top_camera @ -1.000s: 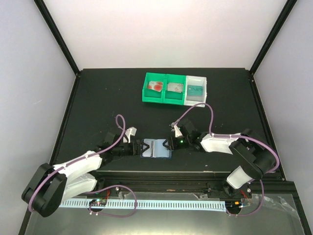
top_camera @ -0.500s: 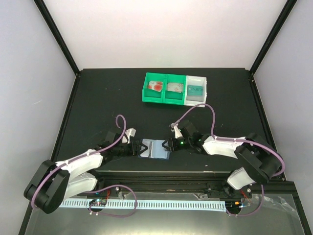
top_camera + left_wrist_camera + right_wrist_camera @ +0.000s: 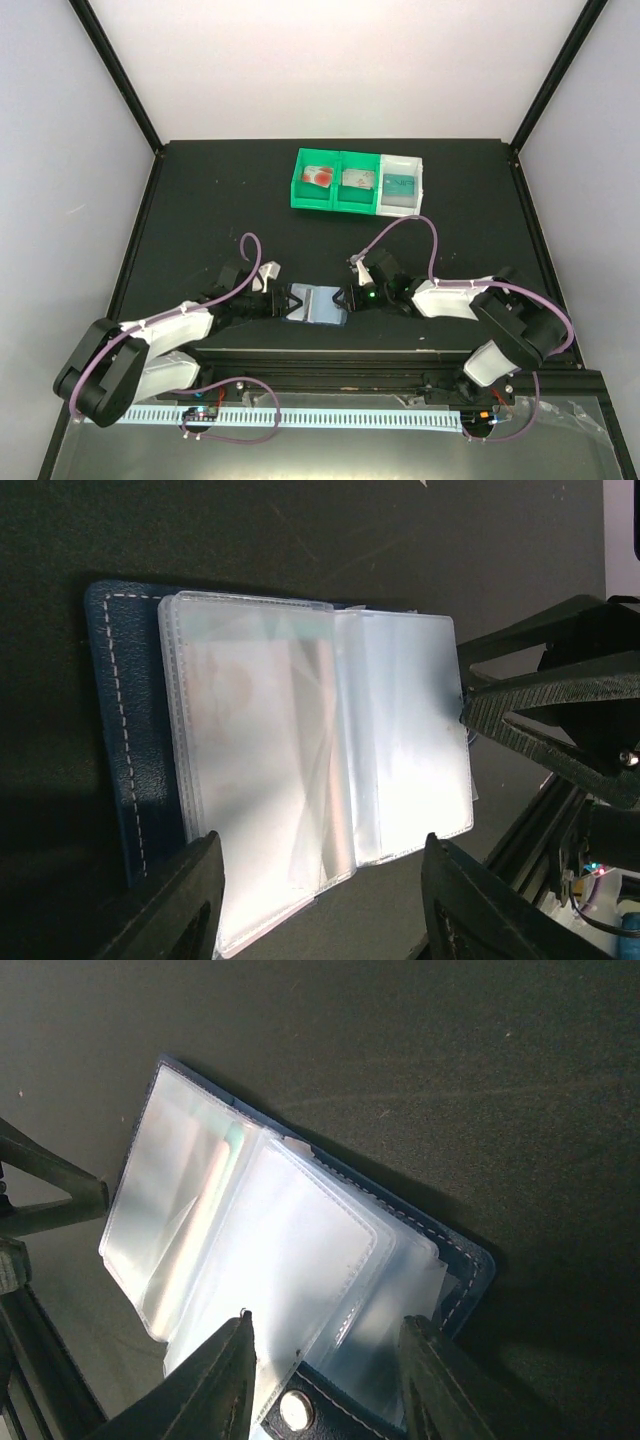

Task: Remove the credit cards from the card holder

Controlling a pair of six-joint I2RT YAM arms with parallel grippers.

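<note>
The holder [image 3: 317,304] lies spread open on the surface [image 3: 200,220], right between the two pincers, its navy cover [image 3: 110,730] down and its clear sleeves [image 3: 300,760] fanned upward. The left pincer [image 3: 288,301] meets it from one end, released, its fingers apart over the edge of the sleeves with nothing clamped. The right pincer [image 3: 344,298] faces it from the other end, also released, its fingers straddling the cover edge by the snap stud [image 3: 294,1411]; whether either one presses the holder down cannot be told. Three cards already lie well beyond both pincers: the red-circled card [image 3: 319,177] and the grey card [image 3: 357,179] in the green tray [image 3: 296,190], the teal card [image 3: 400,184] in the white tray [image 3: 420,180] just beside it. So the task looks far along, and the step in hand is probably checking the sleeves for anything left. In the right wrist view a pale strip with a pinkish and teal tinge shows inside one sleeve; it may be a further card or only glare. The next move likely calls for one pincer to pin the cover while the other lifts a sleeve or nips a card edge. The sleeves look limp and slick, so they may slide or lift together, and the pincers stand nearly tip to tip, leaving little room between them
</note>
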